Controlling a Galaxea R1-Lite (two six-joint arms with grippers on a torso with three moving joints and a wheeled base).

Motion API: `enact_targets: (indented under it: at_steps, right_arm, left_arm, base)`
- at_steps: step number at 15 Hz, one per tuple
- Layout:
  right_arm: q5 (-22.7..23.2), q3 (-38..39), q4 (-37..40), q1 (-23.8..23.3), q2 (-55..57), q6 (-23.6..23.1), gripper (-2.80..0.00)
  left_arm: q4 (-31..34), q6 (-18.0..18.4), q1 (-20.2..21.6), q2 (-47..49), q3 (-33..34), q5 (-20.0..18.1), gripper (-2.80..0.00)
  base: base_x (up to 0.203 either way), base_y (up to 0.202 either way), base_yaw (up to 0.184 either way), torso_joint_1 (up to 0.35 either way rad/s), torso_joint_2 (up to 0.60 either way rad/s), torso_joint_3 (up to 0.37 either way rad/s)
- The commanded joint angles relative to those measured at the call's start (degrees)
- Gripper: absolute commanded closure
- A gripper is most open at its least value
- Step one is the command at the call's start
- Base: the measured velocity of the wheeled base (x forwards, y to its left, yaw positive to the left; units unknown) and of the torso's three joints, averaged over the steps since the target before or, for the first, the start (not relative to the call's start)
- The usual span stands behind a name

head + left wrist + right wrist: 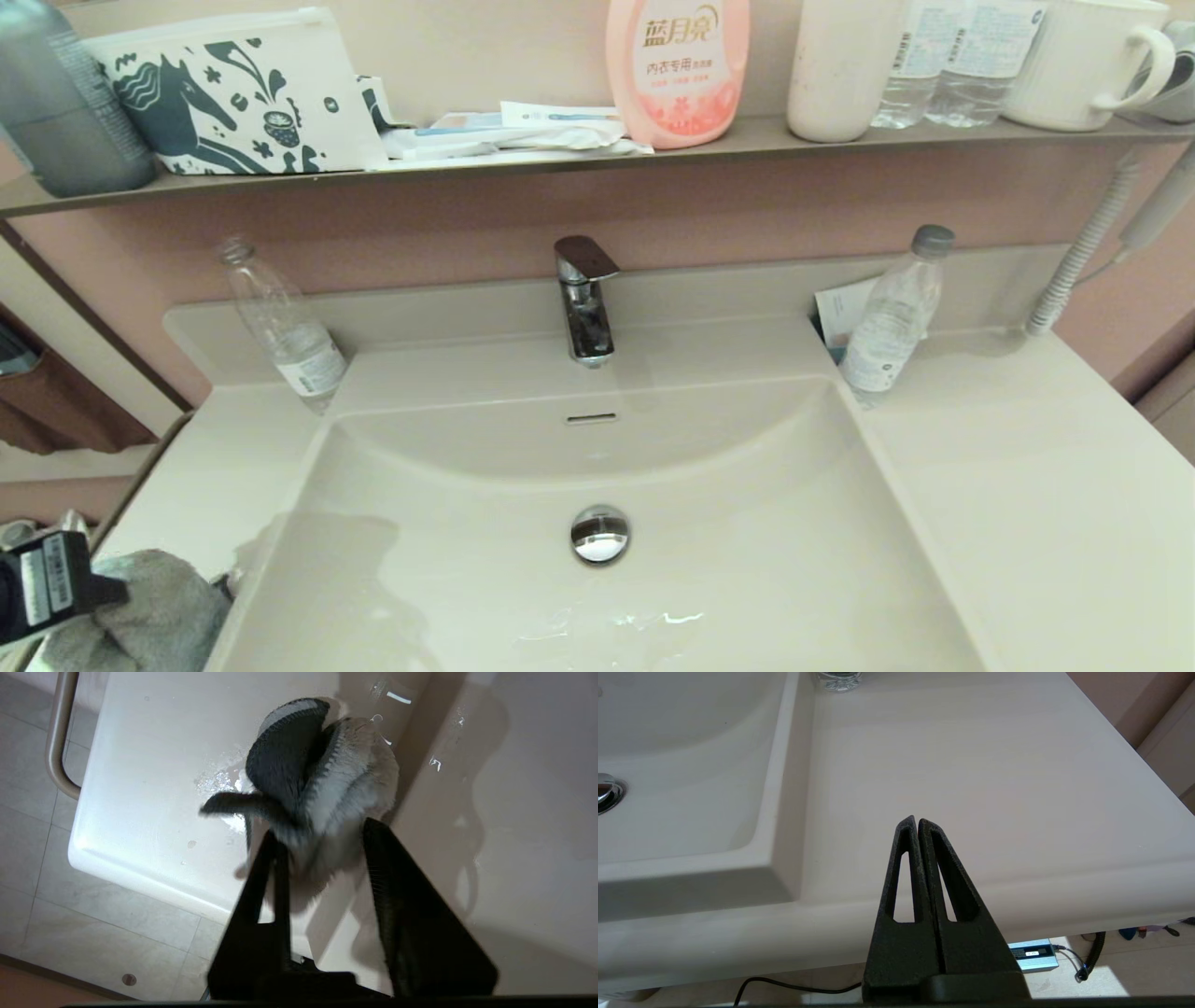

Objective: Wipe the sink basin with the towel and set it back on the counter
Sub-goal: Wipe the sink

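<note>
Towel (pixel 327 770) first: it sat bunched on the counter's (pixel 201 467) near left corner, just beside the sink basin's (pixel 747 485) left edge, its dark side folded against the pale one. The left gripper (pixel 317 833) hung right over it, jaws slightly open on either side of the cloth. Farther back a clear bottle (pixel 289 327) leaned at the wall. Water streaks lay near the drain plug (pixel 599 534), below the tap (pixel 583 299). Over the right counter's near edge, the right gripper (pixel 917 821) hovered with its jaws pressed together, holding nothing.
</note>
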Motion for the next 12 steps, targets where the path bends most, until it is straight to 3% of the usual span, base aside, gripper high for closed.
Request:
enact_targets:
  at_steps: [1,4,9,10,12]
  right_arm:
    - [0.0,0.0,0.0,0.0,0.1,0.0,0.0]
    - [0.0,0.0,0.0,0.0,0.1,0.0,0.0]
    - [0.0,0.0,0.0,0.0,0.1,0.0,0.0]
    - [0.0,0.0,0.0,0.0,0.1,0.0,0.0]
    - [0.0,0.0,0.0,0.0,0.1,0.0,0.0]
  left_arm:
    - [0.1,0.0,0.0,0.3,0.1,0.2,-2.8]
    - [0.2,2.3,1.2,-0.3,-1.8,0.4,-2.8]
    - [0.5,2.7,1.0,-0.9,-4.4,0.4,-2.8]
    - [0.4,2.7,0.9,-0.9,-4.4,0.3,0.0]
    - [0.3,2.7,0.9,-0.9,-4.7,0.0,0.0]
  base:
    - [0.0,0.0,0.0,0.0,0.0,0.0]
    - [0.0,0.0,0.0,0.0,0.0,0.0]
    - [0.0,0.0,0.0,0.0,0.0,0.0]
    - [0.0,0.0,0.0,0.0,0.0,0.0]
    - [0.0,0.0,0.0,0.0,0.0,0.0]
